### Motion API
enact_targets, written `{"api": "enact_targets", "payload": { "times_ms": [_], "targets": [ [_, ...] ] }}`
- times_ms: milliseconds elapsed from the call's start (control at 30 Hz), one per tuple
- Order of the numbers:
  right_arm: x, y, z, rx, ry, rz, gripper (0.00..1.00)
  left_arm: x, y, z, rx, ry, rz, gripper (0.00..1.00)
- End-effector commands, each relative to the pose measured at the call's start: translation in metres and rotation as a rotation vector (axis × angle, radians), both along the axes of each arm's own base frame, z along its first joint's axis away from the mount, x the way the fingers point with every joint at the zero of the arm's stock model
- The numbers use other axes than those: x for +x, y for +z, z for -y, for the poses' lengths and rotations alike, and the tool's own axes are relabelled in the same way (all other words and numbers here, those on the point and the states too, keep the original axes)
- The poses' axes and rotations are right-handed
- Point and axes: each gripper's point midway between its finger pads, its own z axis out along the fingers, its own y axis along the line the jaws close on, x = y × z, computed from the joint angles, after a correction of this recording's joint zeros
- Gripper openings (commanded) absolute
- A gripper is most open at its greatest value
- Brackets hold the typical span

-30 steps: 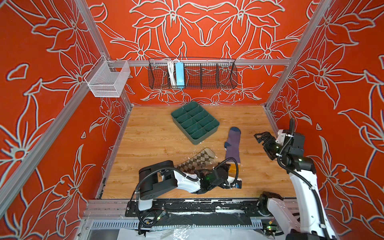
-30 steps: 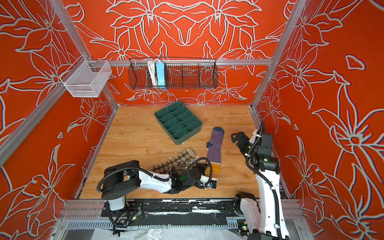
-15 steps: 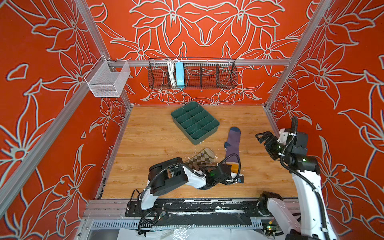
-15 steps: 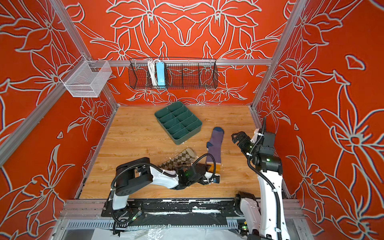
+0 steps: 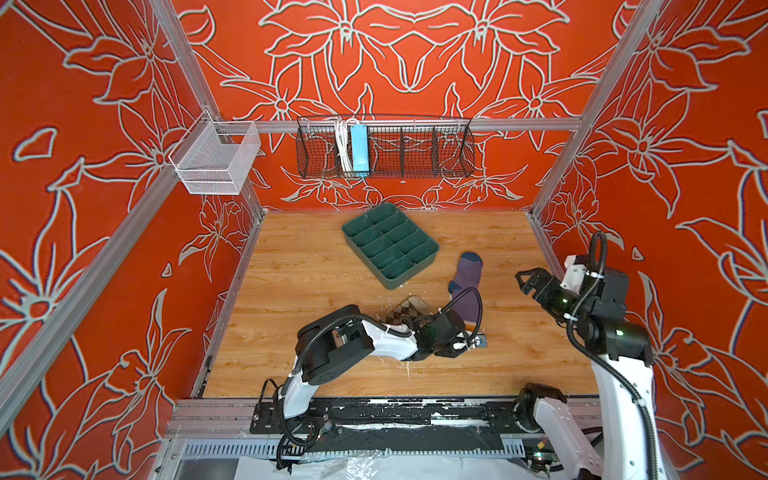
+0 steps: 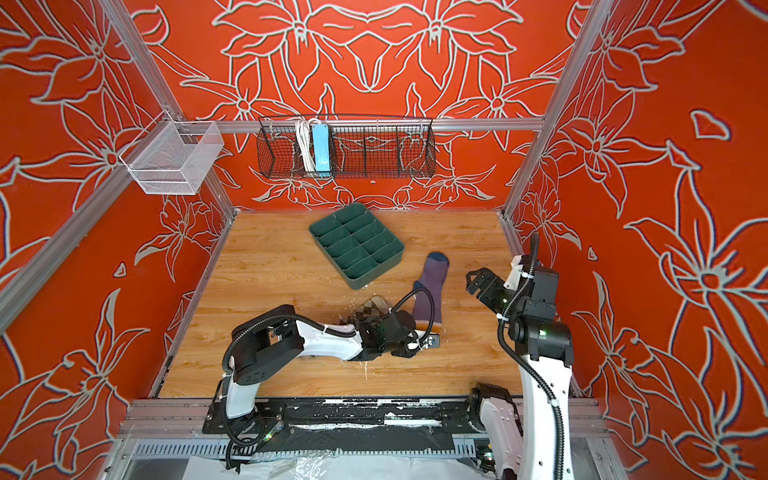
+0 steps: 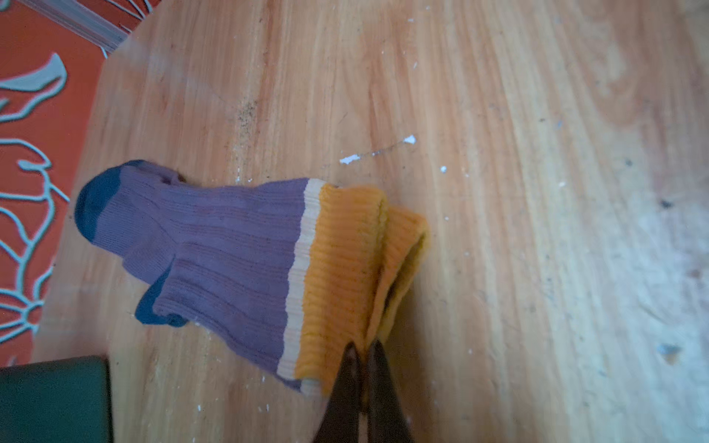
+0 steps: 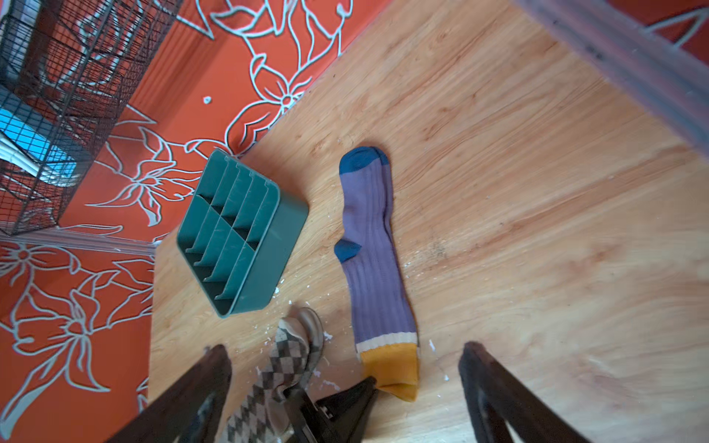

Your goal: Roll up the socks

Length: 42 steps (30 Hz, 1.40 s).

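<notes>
Sock [image 5: 468, 274] lengthwise front-to-back, blue toe [image 5: 471, 257] forward.

Both top views: high over my base, facing down and forward across the whole cell, green tray [image 5: 390, 245] mid-floor. My left wrist: low and close, catching only a tray corner. My right wrist: farther back, tray whole. All share the purple sock [image 7: 215, 249] beside the tray.
</notes>
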Motion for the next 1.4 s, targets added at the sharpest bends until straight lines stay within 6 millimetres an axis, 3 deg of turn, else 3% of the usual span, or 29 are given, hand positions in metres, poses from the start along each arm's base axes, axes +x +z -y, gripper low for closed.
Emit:
{"api": "enact_targets", "payload": {
  "times_ms": [0, 167, 300, 367, 467, 733, 1000, 1367],
  "targets": [
    [-0.014, 0.019, 0.013, -0.181, -0.014, 0.125, 0.90, -0.011, -0.016, -0.019, 0.085, 0.013, -0.201, 0.00],
    [-0.017, 0.030, -0.008, -0.386, 0.178, 0.307, 0.75, -0.011, -0.011, -0.023, 0.110, 0.006, -0.436, 0.00],
    [-0.022, 0.033, -0.040, -0.558, 0.435, 0.430, 0.73, -0.009, -0.012, -0.026, 0.131, 0.005, -0.597, 0.00],
    [-0.036, 0.028, -0.066, -0.672, 0.620, 0.525, 0.72, -0.008, -0.014, -0.028, 0.148, 0.010, -0.697, 0.00],
    [-0.057, 0.003, -0.087, -0.855, 0.841, 0.620, 0.72, -0.002, -0.015, -0.030, 0.170, 0.039, -0.805, 0.00],
    [-0.064, -0.081, -0.075, -1.114, 1.135, 0.333, 0.67, 0.012, -0.012, -0.030, 0.157, 0.079, -0.944, 0.00],
    [-0.072, -0.135, -0.086, -1.161, 1.345, 0.257, 0.66, 0.019, -0.004, -0.026, 0.137, 0.074, -0.937, 0.00],
    [-0.026, -0.178, -0.123, -1.303, 1.497, 0.220, 0.65, 0.021, -0.010, -0.026, 0.142, 0.078, -0.956, 0.00]
  ]
}}
